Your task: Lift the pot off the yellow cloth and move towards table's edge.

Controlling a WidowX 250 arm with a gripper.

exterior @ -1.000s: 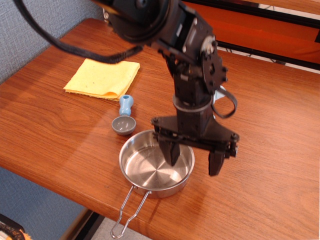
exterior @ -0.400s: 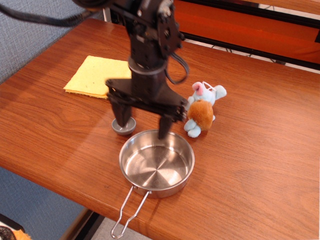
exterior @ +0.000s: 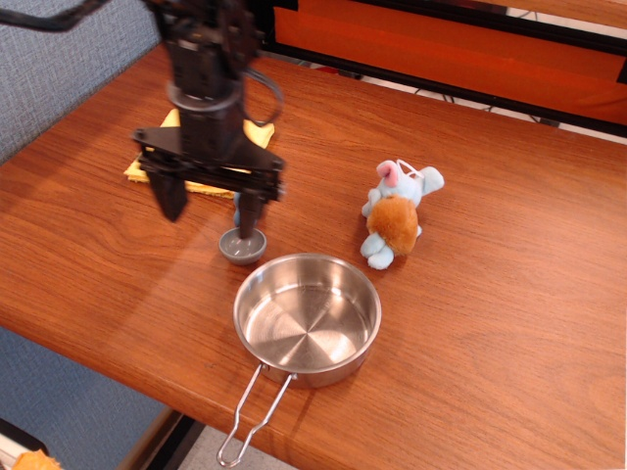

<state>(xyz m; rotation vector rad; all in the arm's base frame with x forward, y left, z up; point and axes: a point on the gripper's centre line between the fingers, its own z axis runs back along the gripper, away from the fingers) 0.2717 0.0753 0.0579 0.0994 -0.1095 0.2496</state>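
The shiny steel pot [exterior: 307, 320] stands on the bare wood table [exterior: 509, 323] near its front edge, its wire loop handle [exterior: 252, 419] sticking out over the edge. The yellow cloth [exterior: 147, 167] lies flat at the back left, mostly hidden behind the arm. My gripper [exterior: 209, 210] hangs open and empty between the cloth and the pot, above the tabletop. Its finger nearer the pot is in front of the small blue-grey scoop [exterior: 242, 245].
A small plush toy [exterior: 394, 212] in blue, pink and brown lies right of the gripper, behind the pot. A grey wall panel stands at the left and an orange-and-black frame runs along the back of the table.
My gripper has swung left and back, from over the pot's right rim to beside the cloth. The pot has stayed in place. The plush toy came into view once the arm cleared it.
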